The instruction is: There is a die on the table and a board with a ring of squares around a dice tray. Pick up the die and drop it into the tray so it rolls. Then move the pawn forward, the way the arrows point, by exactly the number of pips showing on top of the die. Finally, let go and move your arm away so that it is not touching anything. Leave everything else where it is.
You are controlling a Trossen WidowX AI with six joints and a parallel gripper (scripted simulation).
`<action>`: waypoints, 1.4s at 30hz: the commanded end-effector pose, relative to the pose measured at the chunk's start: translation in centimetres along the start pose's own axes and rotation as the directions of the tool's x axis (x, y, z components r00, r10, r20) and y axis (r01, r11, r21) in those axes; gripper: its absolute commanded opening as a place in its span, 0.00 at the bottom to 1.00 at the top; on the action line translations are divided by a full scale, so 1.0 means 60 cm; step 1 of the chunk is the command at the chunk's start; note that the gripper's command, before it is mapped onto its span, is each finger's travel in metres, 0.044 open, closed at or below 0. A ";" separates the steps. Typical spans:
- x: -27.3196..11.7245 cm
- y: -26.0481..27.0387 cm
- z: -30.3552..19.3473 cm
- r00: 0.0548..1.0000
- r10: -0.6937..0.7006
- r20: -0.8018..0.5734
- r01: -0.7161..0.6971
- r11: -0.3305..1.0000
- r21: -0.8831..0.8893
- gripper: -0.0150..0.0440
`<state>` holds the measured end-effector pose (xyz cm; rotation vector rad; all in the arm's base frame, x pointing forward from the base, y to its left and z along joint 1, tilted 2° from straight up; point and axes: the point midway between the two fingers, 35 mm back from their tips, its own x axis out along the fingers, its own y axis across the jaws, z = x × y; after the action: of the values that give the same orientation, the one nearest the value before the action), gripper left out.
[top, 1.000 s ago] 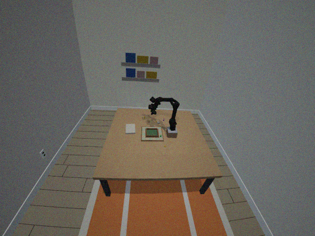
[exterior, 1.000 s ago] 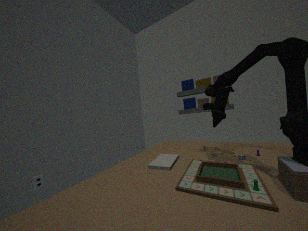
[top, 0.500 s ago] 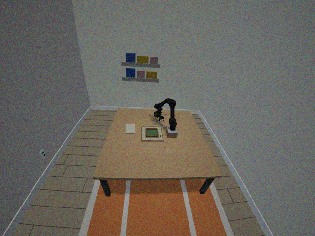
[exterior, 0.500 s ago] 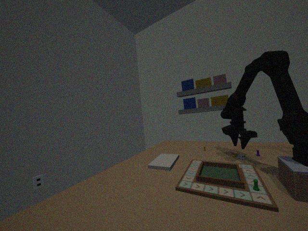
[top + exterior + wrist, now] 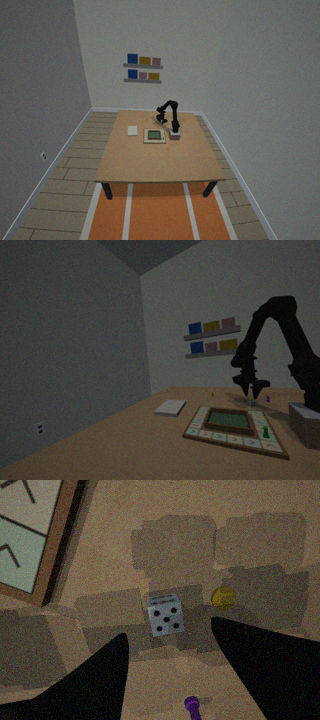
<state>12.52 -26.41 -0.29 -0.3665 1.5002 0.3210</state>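
The pale blue-grey die (image 5: 161,124) (image 5: 250,403) (image 5: 166,619) lies on the table beyond the board, with five pips on top. My gripper (image 5: 250,397) (image 5: 169,631) is open and empty, above the die. In the wrist view the die shows between and just ahead of the fingertips. The board (image 5: 145,142) (image 5: 226,445) carries a ring of arrowed squares around the tray, whose green floor (image 5: 154,134) (image 5: 228,420) is empty. The green pawn (image 5: 163,138) (image 5: 265,432) stands upright on the board's right side, one square from the near right corner.
A purple pawn (image 5: 268,398) (image 5: 192,703) stands near the die. A round yellow piece (image 5: 224,598) lies beside the die. A yellow pawn (image 5: 147,119) (image 5: 212,394) stands farther back. A white flat block (image 5: 132,130) (image 5: 170,407) lies left of the board.
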 end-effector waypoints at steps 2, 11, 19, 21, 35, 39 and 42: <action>0.013 0.001 -0.001 1.000 0.004 -0.005 -0.004 1.000 -0.005 0.72; 0.037 0.000 -0.001 1.000 0.004 -0.005 -0.004 1.000 -0.005 0.72; 0.058 0.001 -0.001 1.000 0.004 -0.005 -0.004 1.000 -0.005 0.72; 0.059 0.001 -0.001 1.000 0.004 -0.005 -0.004 1.000 -0.005 0.72; 0.057 0.000 -0.001 1.000 0.004 -0.005 -0.004 1.000 -0.005 0.26; 0.014 -0.008 -0.004 1.000 0.003 -0.006 -0.003 1.000 -0.005 0.25; -0.026 -0.011 -0.007 1.000 0.003 -0.006 -0.003 1.000 -0.005 0.25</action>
<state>12.42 -26.46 -1.50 -0.3479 1.5057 0.3434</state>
